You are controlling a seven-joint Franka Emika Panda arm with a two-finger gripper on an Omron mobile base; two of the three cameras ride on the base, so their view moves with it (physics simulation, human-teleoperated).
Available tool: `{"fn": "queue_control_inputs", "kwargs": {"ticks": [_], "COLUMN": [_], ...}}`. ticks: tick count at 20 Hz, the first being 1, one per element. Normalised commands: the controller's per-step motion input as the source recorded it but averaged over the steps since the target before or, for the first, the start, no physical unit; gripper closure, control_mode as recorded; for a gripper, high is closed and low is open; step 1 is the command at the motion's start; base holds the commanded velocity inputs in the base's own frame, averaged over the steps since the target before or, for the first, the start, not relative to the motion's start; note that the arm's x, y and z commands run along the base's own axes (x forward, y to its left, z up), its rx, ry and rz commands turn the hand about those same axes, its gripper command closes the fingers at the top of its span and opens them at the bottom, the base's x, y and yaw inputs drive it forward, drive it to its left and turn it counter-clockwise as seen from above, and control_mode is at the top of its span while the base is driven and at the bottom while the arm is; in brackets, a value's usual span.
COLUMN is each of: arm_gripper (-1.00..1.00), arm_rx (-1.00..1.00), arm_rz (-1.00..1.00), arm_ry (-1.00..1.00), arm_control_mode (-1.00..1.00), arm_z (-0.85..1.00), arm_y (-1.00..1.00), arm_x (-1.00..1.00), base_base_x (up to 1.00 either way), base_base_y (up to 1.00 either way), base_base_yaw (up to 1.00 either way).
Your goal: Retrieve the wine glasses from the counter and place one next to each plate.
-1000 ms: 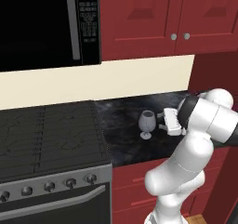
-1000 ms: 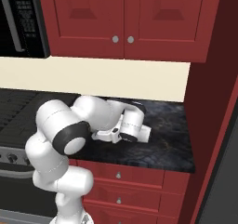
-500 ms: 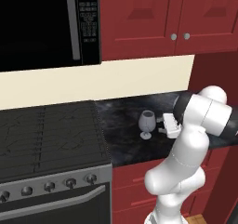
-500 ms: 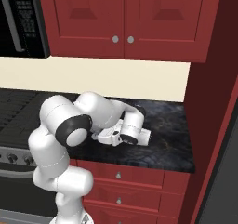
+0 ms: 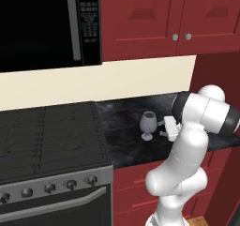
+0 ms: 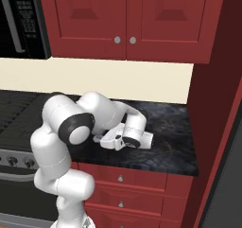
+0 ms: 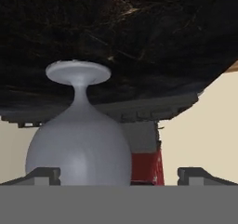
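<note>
Grey wine glass [image 7: 79, 144] sits just beyond the gripper's [image 7: 118, 174] spread-apart fingertips [image 7: 44, 174], nearer the left one in the hand view, not pinched, standing upright on the black marbled counter [image 5: 122, 122] by the stove [image 5: 47, 136].

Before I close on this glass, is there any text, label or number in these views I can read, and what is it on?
Microwave panel: a small display and rows of button labels, all too small and blurred to read.
Stove knobs: no markings can be made out.
Wine glass, counter, cabinets: no text on them.
Nothing legible anywhere.
</note>
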Motion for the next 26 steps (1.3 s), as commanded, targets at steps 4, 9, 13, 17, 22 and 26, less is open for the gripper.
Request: {"fn": "queue_control_inputs", "kwargs": {"ticks": [4,9,13,17,22,26], "arm_gripper": [-1.00,-1.00,-1.00,-1.00,-1.00,-1.00], "arm_rx": [-0.06,-0.06,-0.04,-0.07,-0.07,0.00], "arm_rz": [-0.01,-0.04,-0.03,-0.02,-0.01,0.00], "arm_ry": [0.00,0.00,0.00,0.00,0.00,0.10], "arm_control_mode": [-1.00,-1.00,-1.00,-1.00,-1.00,-1.00], "arm_z": [-0.14,-0.08,-0.10,-0.12,-0.06,-0.01], "arm_y": [0.00,0.00,0.00,0.09,0.05,0.02], "arm_x": [0.02,0.05,0.05,0.08,0.06,0.01], "base_base_x": [0.00,0.00,0.00,0.00,0.00,0.00], "base_base_y": [0.00,0.00,0.00,0.00,0.00,0.00], "base_base_yaw": [0.00,0.00,0.00,0.00,0.00,0.00]}}
